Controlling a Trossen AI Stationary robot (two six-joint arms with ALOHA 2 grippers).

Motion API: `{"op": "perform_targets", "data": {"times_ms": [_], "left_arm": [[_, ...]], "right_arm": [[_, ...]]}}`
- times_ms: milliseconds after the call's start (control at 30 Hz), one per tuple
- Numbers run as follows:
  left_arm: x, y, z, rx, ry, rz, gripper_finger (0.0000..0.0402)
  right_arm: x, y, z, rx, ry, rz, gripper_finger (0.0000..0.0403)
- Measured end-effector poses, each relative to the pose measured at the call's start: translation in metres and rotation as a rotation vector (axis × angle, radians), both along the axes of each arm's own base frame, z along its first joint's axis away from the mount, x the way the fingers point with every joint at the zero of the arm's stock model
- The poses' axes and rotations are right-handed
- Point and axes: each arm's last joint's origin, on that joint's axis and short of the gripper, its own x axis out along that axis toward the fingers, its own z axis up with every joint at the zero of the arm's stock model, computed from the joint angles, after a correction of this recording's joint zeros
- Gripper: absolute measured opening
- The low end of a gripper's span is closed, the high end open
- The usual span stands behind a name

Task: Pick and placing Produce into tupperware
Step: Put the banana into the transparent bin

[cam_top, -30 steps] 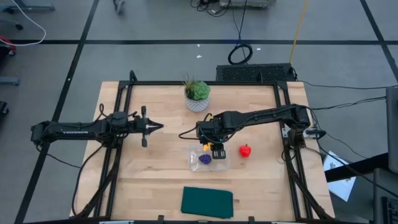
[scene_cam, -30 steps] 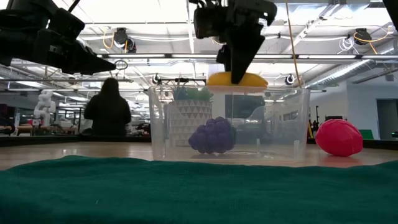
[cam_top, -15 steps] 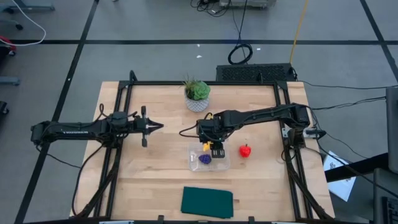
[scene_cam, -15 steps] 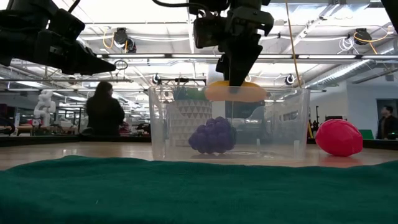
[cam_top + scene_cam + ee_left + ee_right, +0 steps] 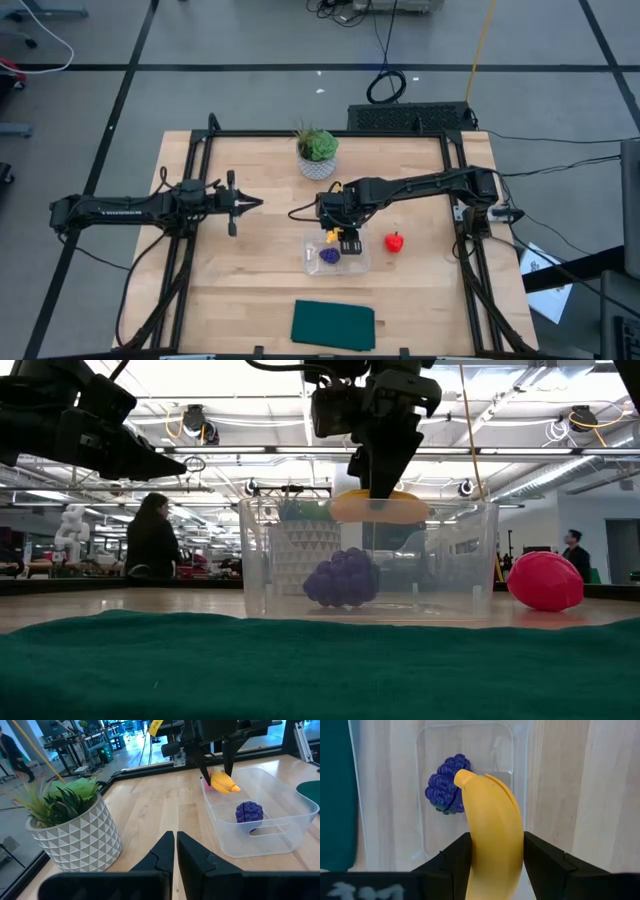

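Observation:
My right gripper (image 5: 333,237) hangs over the far end of the clear tupperware (image 5: 336,252), shut on the yellow banana (image 5: 492,840). In the low view the banana (image 5: 378,508) sits at the level of the container's rim (image 5: 365,501). The purple roundish piece (image 5: 329,256) lies on the container's floor. The red fruit (image 5: 396,242) rests on the table to the right of the container. My left gripper (image 5: 258,204) is shut and waits over the table's left half. My right gripper pinches the banana's middle (image 5: 495,865) between its two fingers (image 5: 456,862), which lie across it. The fingers come from above, pointing down. The banana is lifted clear and lies about level, its ends sticking out on both sides (image 5: 410,510).
A potted plant in a white pot (image 5: 318,153) stands near the far edge. A dark green cloth (image 5: 333,325) lies near the near edge. People move about in the room behind (image 5: 152,540). Bare wood lies left of the container.
My right gripper has moved down a little with the banana, from just above the container's rim to the level of the rim. It has stayed shut on the banana.

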Motion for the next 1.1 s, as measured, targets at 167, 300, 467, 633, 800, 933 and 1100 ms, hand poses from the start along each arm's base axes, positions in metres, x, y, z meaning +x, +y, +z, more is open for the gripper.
{"op": "perform_targets", "data": {"times_ms": [167,300,467,633,800,933,1100], "left_arm": [[0.0,0.0,0.0,0.0,0.0,0.0,0.0026],[0.0,0.0,0.0,0.0,0.0,0.0,0.0026],[0.0,0.0,0.0,0.0,0.0,0.0,0.0026],[0.0,0.0,0.0,0.0,0.0,0.0,0.0026],[0.0,0.0,0.0,0.0,0.0,0.0,0.0026],[0.0,0.0,0.0,0.0,0.0,0.0,0.0026],[0.0,0.0,0.0,0.0,0.0,0.0,0.0026]], "right_arm": [[0.0,0.0,0.0,0.0,-0.002,-0.001,0.0155],[0.003,0.0,-0.001,0.004,-0.03,-0.01,0.0155],[0.001,0.0,-0.008,0.005,-0.014,-0.017,0.0155],[0.0,0.0,-0.016,0.007,-0.013,-0.024,0.0155],[-0.003,0.001,-0.027,0.011,-0.005,-0.022,0.0155],[-0.002,0.001,-0.029,0.011,-0.013,-0.022,0.0155],[-0.002,0.001,-0.029,0.011,-0.014,-0.022,0.0155]]}}
